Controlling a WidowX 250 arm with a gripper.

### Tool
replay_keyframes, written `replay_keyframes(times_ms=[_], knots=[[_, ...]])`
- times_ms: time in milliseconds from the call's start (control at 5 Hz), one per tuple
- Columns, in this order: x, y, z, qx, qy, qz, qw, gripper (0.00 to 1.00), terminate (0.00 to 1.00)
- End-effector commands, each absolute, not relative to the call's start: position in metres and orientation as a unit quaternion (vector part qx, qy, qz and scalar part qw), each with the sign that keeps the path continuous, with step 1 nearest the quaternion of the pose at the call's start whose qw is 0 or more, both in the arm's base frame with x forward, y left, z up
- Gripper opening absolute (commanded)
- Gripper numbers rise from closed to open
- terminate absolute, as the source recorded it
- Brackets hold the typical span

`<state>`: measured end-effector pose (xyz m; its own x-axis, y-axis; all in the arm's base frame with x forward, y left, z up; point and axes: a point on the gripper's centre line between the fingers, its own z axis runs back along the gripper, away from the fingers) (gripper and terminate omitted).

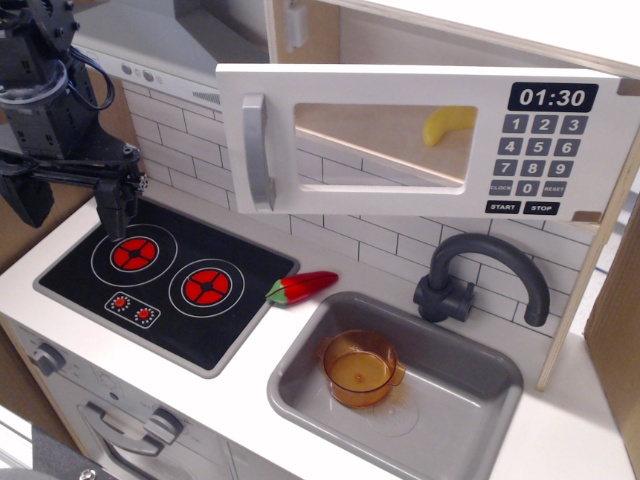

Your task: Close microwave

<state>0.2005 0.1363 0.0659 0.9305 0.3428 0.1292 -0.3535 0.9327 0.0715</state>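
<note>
The white microwave (420, 140) sits above the counter at the upper middle. Its wide door, with a grey vertical bar handle (256, 152) on the left, a clear window, a black clock reading 01:30 and a grey keypad, stands swung out from the cabinet on the handle side. A yellow banana (447, 126) shows through the window. My black gripper (75, 205) hangs at the far left above the stove's left edge, well left of and below the handle. It is open and empty.
A black stove top (165, 275) with two red burners lies below the gripper. A red toy pepper (303, 287) lies beside the grey sink (480, 410), which holds an orange pot (360, 368). A dark faucet (485, 270) stands behind the sink. A grey range hood (150, 40) is at the upper left.
</note>
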Motion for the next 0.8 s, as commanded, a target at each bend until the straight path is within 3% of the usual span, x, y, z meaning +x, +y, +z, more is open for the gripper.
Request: replay_keyframes(times_ms=[0,600], knots=[[0.201,0.136,0.066,0.047,-0.057,0.177,0.981,1.0,0.0],[0.235,0.029,0.066,0.001,-0.076,0.175,0.982,1.0,0.0]])
